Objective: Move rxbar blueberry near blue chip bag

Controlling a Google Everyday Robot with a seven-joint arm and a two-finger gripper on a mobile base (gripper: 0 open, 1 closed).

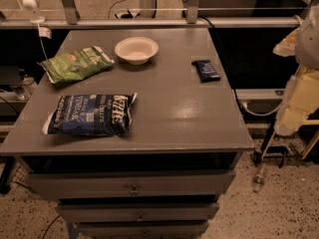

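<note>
The rxbar blueberry [206,69] is a small flat dark navy bar lying near the right edge of the grey table [174,108], toward the back. The blue chip bag [92,114] is large and puffy with white lettering, and lies at the front left of the table. My gripper [291,114] hangs at the far right of the view, off the table's right side and well to the right of the bar. It is pale and partly cut off by the frame edge.
A green chip bag [76,62] lies at the back left, and a white bowl [136,49] stands at the back centre. Drawers [133,185] sit under the tabletop. A bottle [258,179] lies on the floor to the right.
</note>
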